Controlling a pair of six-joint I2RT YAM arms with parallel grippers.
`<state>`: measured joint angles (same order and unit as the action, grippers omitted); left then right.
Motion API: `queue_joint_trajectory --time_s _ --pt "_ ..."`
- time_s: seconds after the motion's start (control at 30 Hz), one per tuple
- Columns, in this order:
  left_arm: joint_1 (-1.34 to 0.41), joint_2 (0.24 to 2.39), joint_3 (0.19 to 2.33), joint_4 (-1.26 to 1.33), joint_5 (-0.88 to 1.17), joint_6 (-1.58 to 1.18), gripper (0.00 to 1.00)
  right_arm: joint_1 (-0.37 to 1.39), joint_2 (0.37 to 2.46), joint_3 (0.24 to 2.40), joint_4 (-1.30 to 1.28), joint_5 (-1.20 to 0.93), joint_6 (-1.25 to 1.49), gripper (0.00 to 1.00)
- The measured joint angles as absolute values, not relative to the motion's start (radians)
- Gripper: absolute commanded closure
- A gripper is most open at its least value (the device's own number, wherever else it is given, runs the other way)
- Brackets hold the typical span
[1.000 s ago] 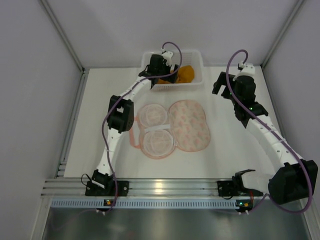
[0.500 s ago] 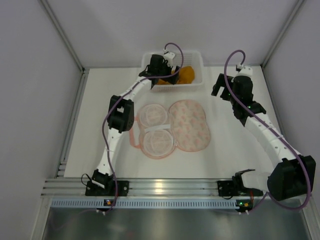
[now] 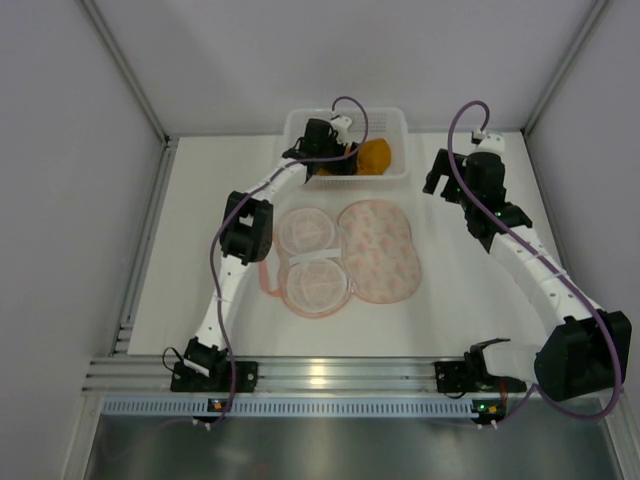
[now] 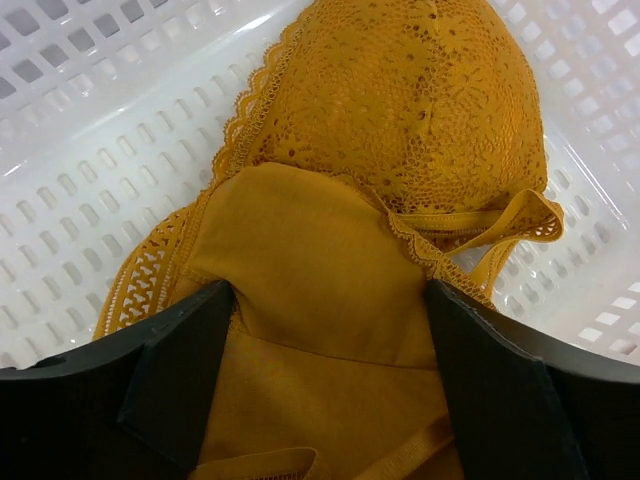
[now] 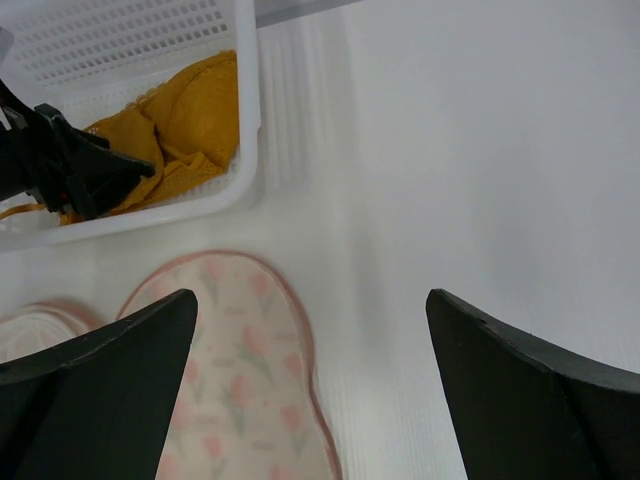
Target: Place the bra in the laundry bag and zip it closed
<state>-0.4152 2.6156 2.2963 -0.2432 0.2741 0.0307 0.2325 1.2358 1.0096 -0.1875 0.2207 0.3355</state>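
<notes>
The mustard-orange bra (image 3: 374, 156) lies in the white slotted basket (image 3: 392, 122) at the back of the table; its lace cup (image 4: 420, 120) and smooth lining fill the left wrist view. My left gripper (image 3: 346, 160) is down in the basket, open, its two black fingers (image 4: 180, 360) straddling a fold of the bra (image 5: 190, 115) and touching the cloth on both sides. The laundry bag (image 3: 345, 255) lies unzipped and spread flat mid-table, mesh panels on the left and printed half (image 5: 240, 400) on the right. My right gripper (image 3: 438, 172) hovers open and empty over bare table, right of the basket.
The basket wall (image 5: 250, 120) stands between the bra and the bag. A coral loop handle (image 3: 266, 272) sticks out at the bag's left side. Grey enclosure walls border the white table on three sides.
My left gripper has pushed deeper into the basket onto the bra, its jaws narrowing a little. The right arm shifted slightly early on, then stayed still.
</notes>
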Motion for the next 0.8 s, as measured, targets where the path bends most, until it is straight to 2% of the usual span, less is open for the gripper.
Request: queue_joint_trajectory --time_s 0.03,0.07,0.17,0.2,0.27,0.3,0.4,0.8 --pt "-0.416 2.617 2.297 -0.243 0.269 0.030 0.23 0.233 1.236 1.010 -0.188 0.221 0.335 0.01" --pt "-0.418 2.619 2.297 -0.243 0.263 0.028 0.32 0.233 1.236 1.010 -0.188 0.221 0.335 0.01" --pt "-0.424 2.625 2.304 -0.243 0.244 0.028 0.43 0.233 1.236 1.010 -0.188 0.223 0.334 0.00" --pt "-0.426 2.626 2.306 -0.243 0.239 0.027 0.56 0.233 1.235 1.010 -0.188 0.224 0.334 0.01" --pt "-0.427 2.627 2.308 -0.242 0.223 0.021 0.70 0.233 1.236 1.010 -0.188 0.225 0.334 0.01" --pt "-0.429 2.627 2.308 -0.241 0.216 0.019 0.94 0.233 1.236 1.010 -0.188 0.225 0.334 0.01" --pt "-0.432 2.627 2.308 -0.229 0.191 -0.002 1.00 0.233 1.236 1.010 -0.188 0.225 0.334 0.01" --pt "-0.428 2.557 2.290 -0.165 0.141 -0.125 1.00 0.233 1.236 1.010 -0.188 0.223 0.337 0.00"
